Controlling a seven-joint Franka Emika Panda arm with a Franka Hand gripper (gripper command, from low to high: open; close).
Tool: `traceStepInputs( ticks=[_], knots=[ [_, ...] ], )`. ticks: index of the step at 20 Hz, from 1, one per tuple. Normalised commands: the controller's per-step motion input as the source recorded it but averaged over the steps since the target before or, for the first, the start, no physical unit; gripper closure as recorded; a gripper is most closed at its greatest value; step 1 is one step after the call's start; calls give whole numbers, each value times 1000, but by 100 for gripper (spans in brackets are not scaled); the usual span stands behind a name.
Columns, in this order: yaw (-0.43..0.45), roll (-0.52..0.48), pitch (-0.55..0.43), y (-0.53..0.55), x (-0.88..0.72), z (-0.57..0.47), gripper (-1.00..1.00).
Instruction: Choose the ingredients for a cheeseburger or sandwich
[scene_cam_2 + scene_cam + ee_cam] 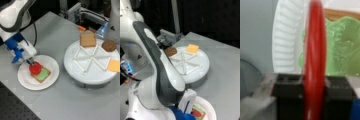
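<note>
In a front view my gripper (31,62) hangs over the white round plate (25,80), shut on the red tomato slice (35,68). The slice sits on edge against the green lettuce (43,74), which lies on a brown toast square (47,72); together they form the sandwich stack. The wrist view shows the tomato slice (315,45) edge-on between my dark fingers (287,87), with lettuce (345,47) behind it. On the white divided tray (75,71) lie a second toast square (88,39), the dark round patty (109,45) and the orange cheese square (115,65).
The arm's white and grey body (157,75) fills a front view's left and hides most of the plate (210,110). Patty (170,51) and cheese (192,48) show on the tray (195,72). Grey equipment (85,13) and an orange item (81,28) lie behind the tray.
</note>
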Motion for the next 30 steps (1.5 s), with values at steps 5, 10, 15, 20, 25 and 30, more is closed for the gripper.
traceStepInputs(
  ticks=[5, 10, 15, 20, 25, 30],
  knots=[
    [107, -86, -45, 17, 51, -68, 100],
    [116, -100, -55, 38, 2, -38, 100],
    [120, -103, -63, 47, -53, -47, 100],
    [108, -104, -79, 82, -106, -66, 100],
    [98, -112, -97, 98, -126, -61, 100],
    [92, -124, -108, 90, -137, -56, 100]
  ],
)
